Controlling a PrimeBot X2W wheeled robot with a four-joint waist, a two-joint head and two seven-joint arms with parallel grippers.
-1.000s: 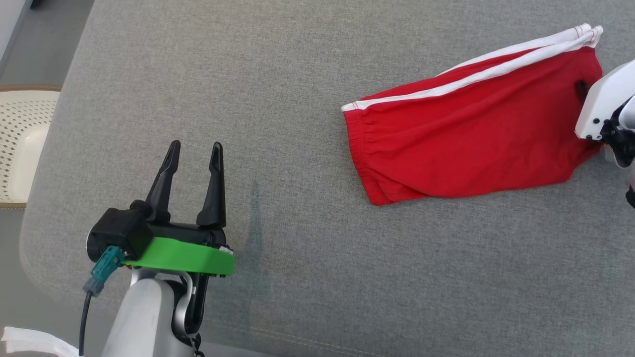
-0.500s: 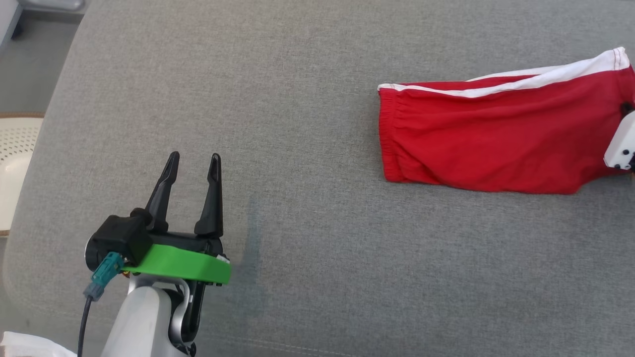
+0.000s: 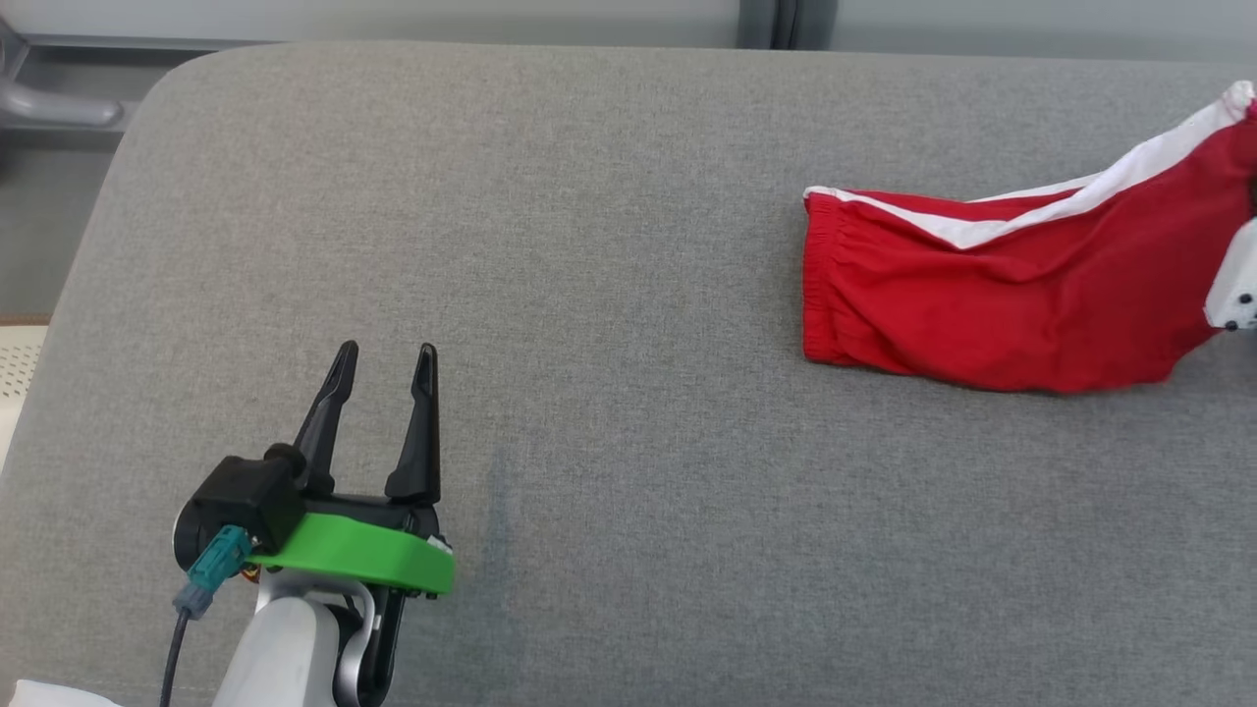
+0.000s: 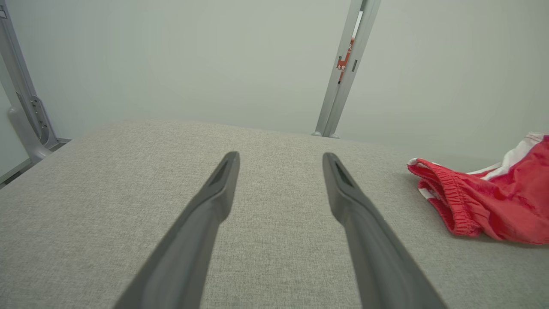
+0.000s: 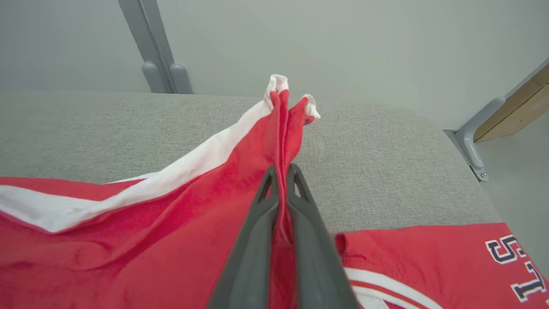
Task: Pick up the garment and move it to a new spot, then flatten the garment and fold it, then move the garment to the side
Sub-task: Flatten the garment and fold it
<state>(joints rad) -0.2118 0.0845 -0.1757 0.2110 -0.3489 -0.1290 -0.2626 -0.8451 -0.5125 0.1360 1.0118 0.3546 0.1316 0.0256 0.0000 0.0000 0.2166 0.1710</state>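
Observation:
The garment (image 3: 982, 295) is a pair of red shorts with a white side stripe, lying on the grey cushion at the right of the head view. Its elastic waistband faces left, and its right end rises off the cushion. My right gripper (image 5: 281, 171) is shut on a bunched fold of the garment (image 5: 150, 240), whose hem sticks out past the fingertips. Its white housing (image 3: 1235, 280) shows at the right edge of the head view. My left gripper (image 3: 386, 352) hovers open and empty at the lower left, far from the garment (image 4: 493, 206). Between the left gripper's (image 4: 279, 156) fingers is bare cushion.
The grey cushion (image 3: 589, 196) ends at a rounded back edge before a pale wall with a metal post (image 4: 343, 68). A second piece of red cloth with dark letters (image 5: 429, 257) lies right of my right gripper. A metal bracket (image 5: 472, 141) and wood sit beyond the cushion's right end.
The head camera has tilted up, bringing the cushion's back edge into view. The garment has been dragged farther right, away from my left gripper, and its held end has lifted. The left gripper stayed open.

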